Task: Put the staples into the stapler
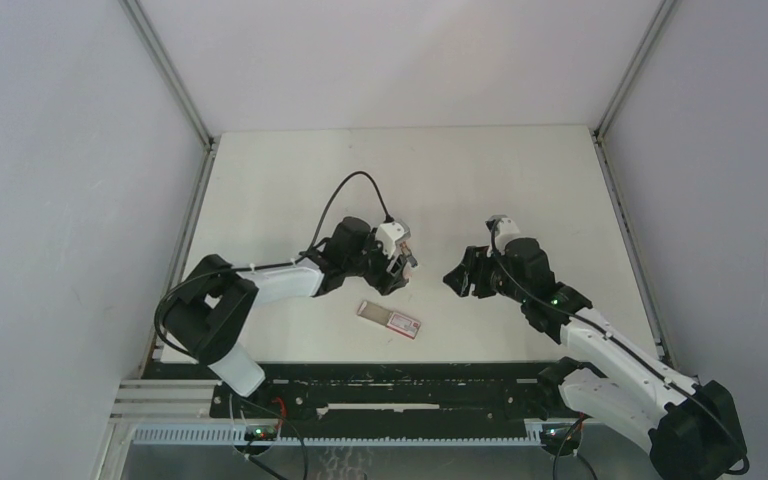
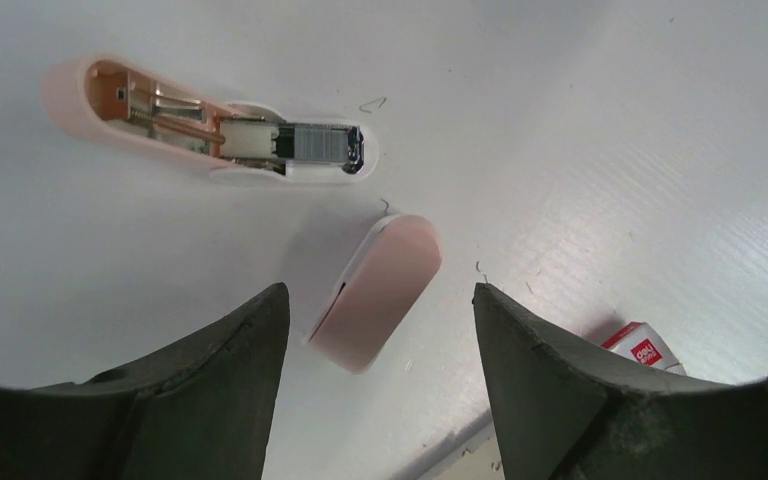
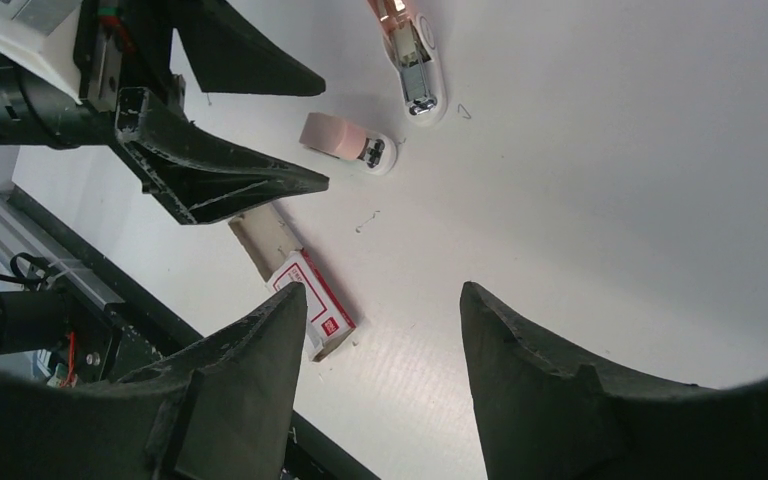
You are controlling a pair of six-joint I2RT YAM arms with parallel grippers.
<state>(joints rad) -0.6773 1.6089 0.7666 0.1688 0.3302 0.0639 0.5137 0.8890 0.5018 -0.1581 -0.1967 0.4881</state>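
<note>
Two grippers, both empty: left gripper (image 2: 380,292) fingers apart over loose pink item (image 2: 375,290); right gripper (image 3: 382,292) apart too. Stapler (image 2: 210,135) lies open, grey staple strip (image 2: 320,143) in magazine. Staples pack (image 3: 310,300) nearby, tray (image 3: 265,240) slid out. Loading prob. done; next: swing stapler's attached pink cover shut.
</note>
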